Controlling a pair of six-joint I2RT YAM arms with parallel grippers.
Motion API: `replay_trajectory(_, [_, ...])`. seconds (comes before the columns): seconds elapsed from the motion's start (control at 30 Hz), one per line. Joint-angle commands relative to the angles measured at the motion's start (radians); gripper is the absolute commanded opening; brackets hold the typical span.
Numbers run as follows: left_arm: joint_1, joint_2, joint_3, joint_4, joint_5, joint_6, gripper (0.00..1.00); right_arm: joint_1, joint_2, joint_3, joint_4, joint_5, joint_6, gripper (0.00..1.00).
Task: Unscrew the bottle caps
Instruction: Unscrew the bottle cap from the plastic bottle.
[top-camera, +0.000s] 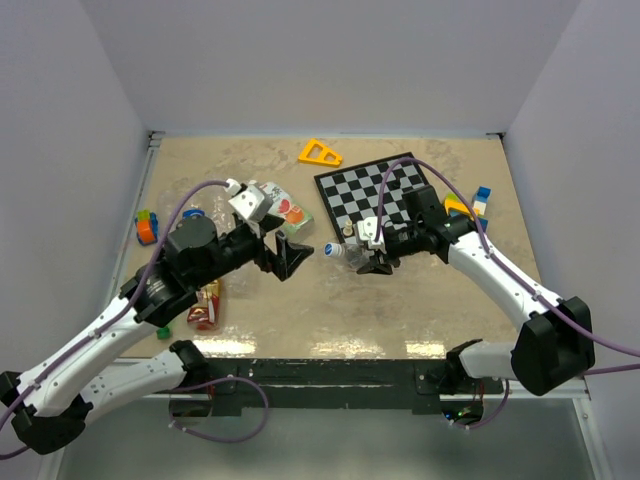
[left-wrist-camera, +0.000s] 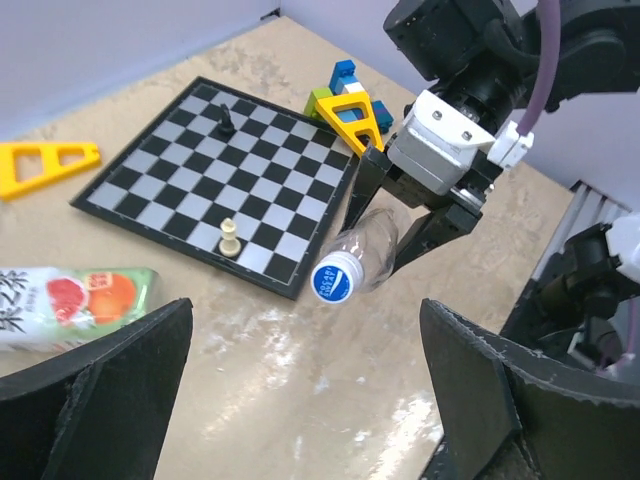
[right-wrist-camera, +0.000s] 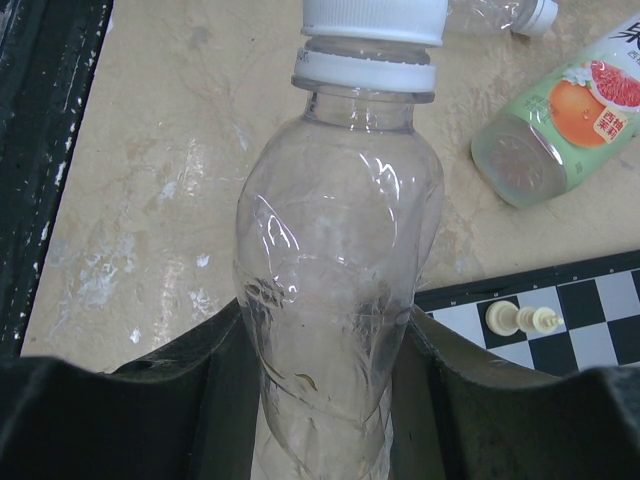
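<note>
My right gripper is shut on a clear unlabelled bottle and holds it on its side above the table, neck pointing left. Its cap is white with a blue top and sits on the neck. My left gripper is open and empty. It faces the cap from a short gap away, and in the left wrist view the cap lies between and beyond its fingers. A bottle with a white-green-orange label lies behind the left gripper. A red-yellow labelled bottle lies under the left arm.
A chessboard lies at the back right, with a white piece and a black piece on it. There is a yellow triangle at the back, coloured blocks by the right arm, an orange-blue toy at far left and another clear bottle.
</note>
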Motion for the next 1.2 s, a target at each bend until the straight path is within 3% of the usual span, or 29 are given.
replay_trajectory(0.0, [0.005, -0.033, -0.025, 0.020, 0.037, 0.240, 1.00, -0.002, 0.001, 0.019, -0.008, -0.020, -0.015, 0.00])
replay_trajectory(0.63, [0.004, -0.039, -0.112, 0.143, 0.218, 0.544, 0.98, -0.002, 0.009, 0.020, -0.019, -0.020, -0.031, 0.00])
replay_trajectory(1.17, [0.004, -0.016, -0.129, 0.160, 0.147, 0.617, 1.00, -0.002, 0.015, 0.022, -0.026, -0.023, -0.038, 0.00])
